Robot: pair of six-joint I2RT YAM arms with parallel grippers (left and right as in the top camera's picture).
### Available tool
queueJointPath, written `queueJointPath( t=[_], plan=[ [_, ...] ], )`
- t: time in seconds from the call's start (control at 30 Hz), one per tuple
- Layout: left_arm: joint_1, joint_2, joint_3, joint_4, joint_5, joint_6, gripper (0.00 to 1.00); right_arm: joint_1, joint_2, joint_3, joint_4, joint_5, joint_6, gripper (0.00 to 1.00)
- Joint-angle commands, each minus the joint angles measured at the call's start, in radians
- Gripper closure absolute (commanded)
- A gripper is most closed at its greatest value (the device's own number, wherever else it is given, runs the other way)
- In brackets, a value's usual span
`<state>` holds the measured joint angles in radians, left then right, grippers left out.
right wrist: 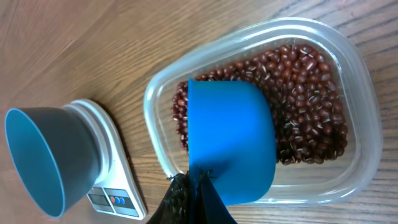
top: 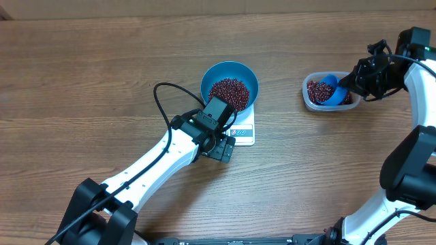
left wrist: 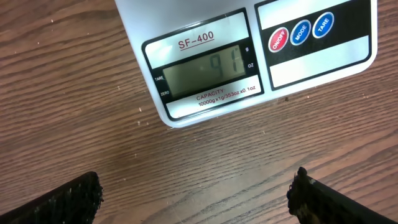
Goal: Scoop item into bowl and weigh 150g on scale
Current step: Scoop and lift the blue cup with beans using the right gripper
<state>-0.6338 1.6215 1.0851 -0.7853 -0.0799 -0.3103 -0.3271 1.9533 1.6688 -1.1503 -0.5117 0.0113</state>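
Overhead is looking straight down from high. Left wrist is facing scale close, just ahead of left gripper. Right wrist is looking past right gripper and scoop, sharing that scale, farther off.

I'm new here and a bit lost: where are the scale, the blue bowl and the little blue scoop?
scale (left wrist: 205, 71), left wrist view, on its grey display.
blue bowl (top: 229, 69), overhead view, on its bare inner wall.
scoop (right wrist: 230, 137), right wrist view, on the cup's outer side.
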Motion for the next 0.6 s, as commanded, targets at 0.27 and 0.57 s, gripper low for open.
queueJointPath(
  t=[0.27,0.57],
  plan=[
    [0.006,0.001,-0.010,0.000,-0.009,0.019,0.00,-0.006,-0.017,0.138,-0.061,-0.013,-0.019,0.96],
    [0.006,0.001,-0.010,0.000,-0.009,0.019,0.00,-0.006,-0.018,0.173,-0.094,-0.013,-0.019,0.96]
  ],
)
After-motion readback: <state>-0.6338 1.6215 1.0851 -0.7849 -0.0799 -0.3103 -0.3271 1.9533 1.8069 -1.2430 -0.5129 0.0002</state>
